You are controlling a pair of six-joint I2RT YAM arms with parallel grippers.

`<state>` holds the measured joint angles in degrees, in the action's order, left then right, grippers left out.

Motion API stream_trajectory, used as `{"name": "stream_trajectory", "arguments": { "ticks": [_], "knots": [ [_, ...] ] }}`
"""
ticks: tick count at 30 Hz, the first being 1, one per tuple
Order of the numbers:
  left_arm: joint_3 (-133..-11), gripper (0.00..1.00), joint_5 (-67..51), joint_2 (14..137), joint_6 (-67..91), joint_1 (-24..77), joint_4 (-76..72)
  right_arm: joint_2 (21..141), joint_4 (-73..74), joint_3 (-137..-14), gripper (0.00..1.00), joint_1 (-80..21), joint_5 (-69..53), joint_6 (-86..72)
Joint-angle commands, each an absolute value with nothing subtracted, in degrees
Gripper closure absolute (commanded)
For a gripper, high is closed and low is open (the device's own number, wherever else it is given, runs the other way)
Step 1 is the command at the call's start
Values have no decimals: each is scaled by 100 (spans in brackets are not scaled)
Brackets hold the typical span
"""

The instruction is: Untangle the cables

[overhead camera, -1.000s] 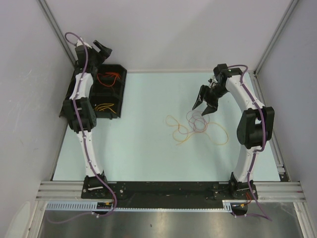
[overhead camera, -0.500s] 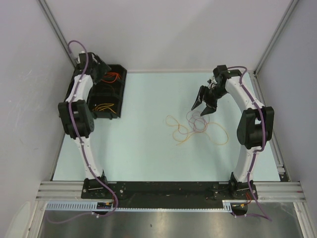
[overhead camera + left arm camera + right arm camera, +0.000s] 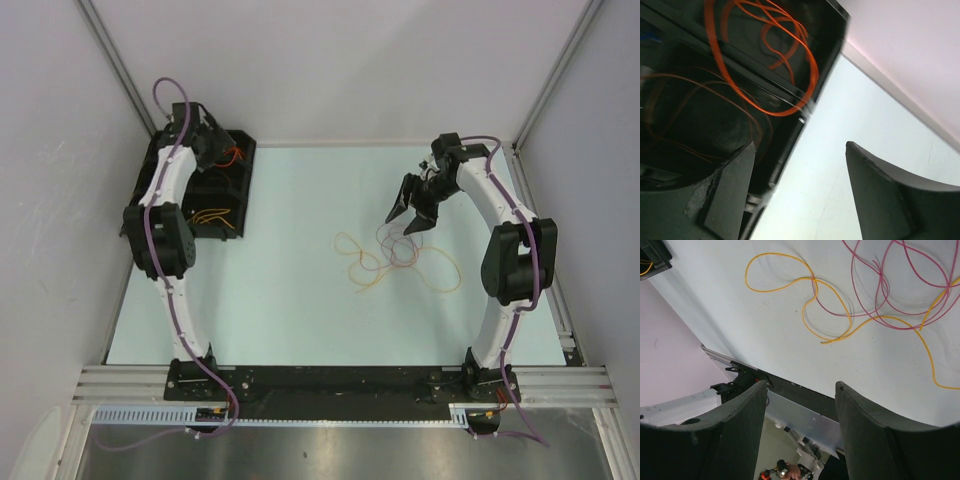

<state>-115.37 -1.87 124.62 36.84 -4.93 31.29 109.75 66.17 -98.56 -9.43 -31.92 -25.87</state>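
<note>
Cables (image 3: 400, 257) unmoved; left end effector (image 3: 800, 149) now over tray (image 3: 243, 185), parted, empty; right end effector (image 3: 801, 385) over table near cables, parted, empty.

Left black two-finger gripper (image 3: 799, 146): jaws apart, empty, extended far forward. Right black two-finger gripper (image 3: 801, 384): jaws apart, empty, angled downward.

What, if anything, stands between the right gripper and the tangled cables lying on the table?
Nothing visible does. The right gripper hangs open over the table, close to the tangled cables. Its wrist view shows only bare surface between the fingers and the loops.
</note>
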Motion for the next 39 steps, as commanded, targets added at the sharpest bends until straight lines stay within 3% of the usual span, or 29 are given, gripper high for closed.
{"name": "stream_trajectory", "arguments": {
  "ticks": [1,9,13,21,31,39],
  "knots": [
    [-11734,21,-430,12138,2998,342,3497,10740,6443,-9835,39,-949,-3243,-2725],
    [-9944,20,-781,11050,2540,1431,3042,10688,6223,-9800,38,-949,-3243,-2856],
    [-9414,20,-1650,10767,2207,1784,2979,10626,6012,-9563,38,-993,-3480,-2935],
    [-8685,21,-2145,10565,1819,2460,3253,10424,5792,-9255,38,-1178,-3603,-2927],
    [-8569,22,-2136,10959,1837,3172,3015,9968,5660,-8693,37,-1178,-3648,-2848],
    [-8859,30,-1855,11478,1784,3313,3094,9703,5651,-8438,37,-1134,-3639,-2795]
  ]
}}
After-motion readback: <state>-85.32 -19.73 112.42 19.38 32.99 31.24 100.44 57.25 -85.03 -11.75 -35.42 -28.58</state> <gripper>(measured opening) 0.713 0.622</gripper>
